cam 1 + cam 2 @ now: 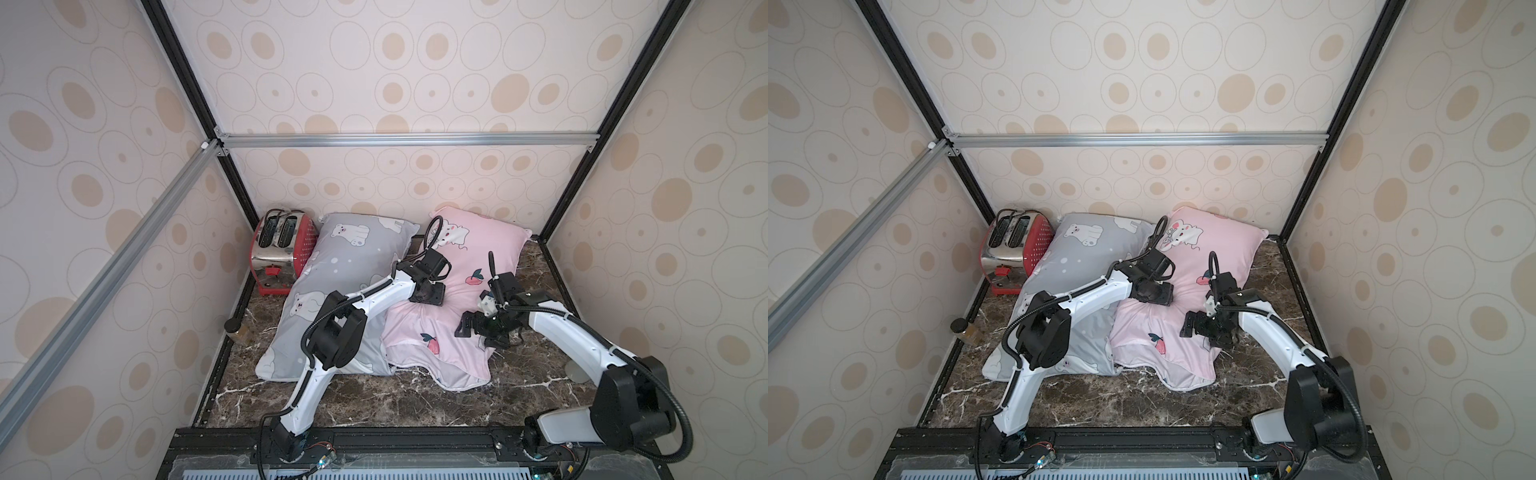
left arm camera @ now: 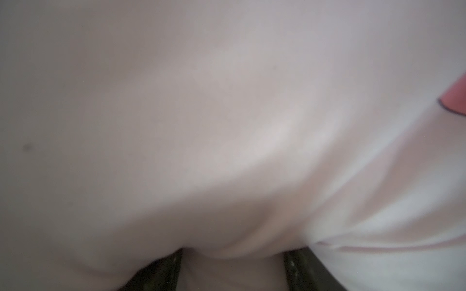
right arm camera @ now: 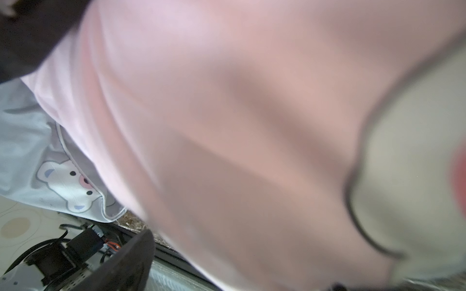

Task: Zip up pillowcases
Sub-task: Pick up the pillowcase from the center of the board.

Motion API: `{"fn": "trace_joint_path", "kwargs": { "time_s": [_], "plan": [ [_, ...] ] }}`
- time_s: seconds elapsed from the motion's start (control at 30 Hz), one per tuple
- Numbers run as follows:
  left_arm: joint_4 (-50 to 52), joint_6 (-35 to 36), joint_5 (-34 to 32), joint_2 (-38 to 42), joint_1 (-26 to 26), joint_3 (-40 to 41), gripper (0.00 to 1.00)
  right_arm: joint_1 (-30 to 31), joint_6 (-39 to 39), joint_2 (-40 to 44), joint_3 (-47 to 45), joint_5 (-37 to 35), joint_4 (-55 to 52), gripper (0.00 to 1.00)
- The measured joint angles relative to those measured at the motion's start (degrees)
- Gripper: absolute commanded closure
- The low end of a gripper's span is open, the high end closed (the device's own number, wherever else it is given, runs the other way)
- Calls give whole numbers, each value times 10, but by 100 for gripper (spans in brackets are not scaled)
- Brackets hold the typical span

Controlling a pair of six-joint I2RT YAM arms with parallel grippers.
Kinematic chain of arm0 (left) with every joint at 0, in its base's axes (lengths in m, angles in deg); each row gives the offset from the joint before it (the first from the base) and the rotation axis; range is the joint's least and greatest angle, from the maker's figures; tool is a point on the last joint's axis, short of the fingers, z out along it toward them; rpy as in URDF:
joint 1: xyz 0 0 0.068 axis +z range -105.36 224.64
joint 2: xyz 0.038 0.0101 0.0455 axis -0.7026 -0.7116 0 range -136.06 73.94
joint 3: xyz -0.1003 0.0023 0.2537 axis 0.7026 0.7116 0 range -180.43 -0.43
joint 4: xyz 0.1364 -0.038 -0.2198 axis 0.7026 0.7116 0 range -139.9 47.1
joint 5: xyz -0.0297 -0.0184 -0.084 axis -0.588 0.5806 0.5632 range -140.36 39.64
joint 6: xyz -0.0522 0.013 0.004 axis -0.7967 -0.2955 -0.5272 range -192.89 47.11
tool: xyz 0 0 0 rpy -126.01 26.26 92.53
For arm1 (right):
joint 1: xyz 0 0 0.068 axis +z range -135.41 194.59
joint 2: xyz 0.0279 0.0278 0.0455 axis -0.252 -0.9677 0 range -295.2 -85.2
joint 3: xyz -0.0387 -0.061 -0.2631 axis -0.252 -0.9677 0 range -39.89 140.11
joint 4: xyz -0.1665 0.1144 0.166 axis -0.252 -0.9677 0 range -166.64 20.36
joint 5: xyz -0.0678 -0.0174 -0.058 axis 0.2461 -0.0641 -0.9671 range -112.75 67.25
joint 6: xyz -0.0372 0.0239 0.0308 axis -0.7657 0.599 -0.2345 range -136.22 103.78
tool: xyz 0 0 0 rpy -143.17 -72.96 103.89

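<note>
Two pillowcases lie side by side on the marble worktop (image 1: 374,399), touching along their long sides, and we're on the pink pillowcase (image 1: 490,245), to the right of the grey pillowcase (image 1: 345,266). The left gripper (image 1: 430,296) is pushed down into the middle of the pink one, denting it. In the left wrist view its fingers (image 2: 161,272) stand apart with a bulge of fabric between them, and we cannot tell whether they pinch it. The right gripper (image 1: 478,330) sits at the near right edge, fingers spread wide, nothing held. No zipper shows from here, so we judge the step is finding it. The near end lies loose and wavy, flat of stuffing, likely the opening. Best to use the left as an anchor so the cloth pulls taut, and have the right close only on the pull tab, not a fold. It looks a soft, thin cloth that will bunch if dragged.
</note>
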Motion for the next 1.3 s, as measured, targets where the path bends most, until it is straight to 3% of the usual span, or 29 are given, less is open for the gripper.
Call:
{"fn": "trace_joint_path", "kwargs": {
  "time_s": [0.13, 0.2, 0.4, 0.6, 0.87, 1.17, 1.3],
  "plan": [
    [4, 7, 23, -7, 14, -14, 38, -4, 4, 69, -40, -26, 0, 0],
    [5, 9, 31, -10, 19, -17, 38, -5, 4, 64, -67, -21, 9, 0],
    [17, 10, 54, -24, 30, -38, 39, -4, 0, 7, -122, 29, 67, 0],
    [28, 10, 69, -39, 35, -56, 40, -4, 9, 79, -167, 90, 99, 1],
    [15, 7, 79, -36, 38, -44, 40, -4, 53, 194, -190, 154, 64, 15],
    [-86, -7, 76, 49, 40, 89, 31, -10, 108, 308, -196, 161, 0, 36],
    [-102, -10, 55, 99, 39, 133, 29, -11, 129, 324, -218, 169, 1, 52]
  ]
}}
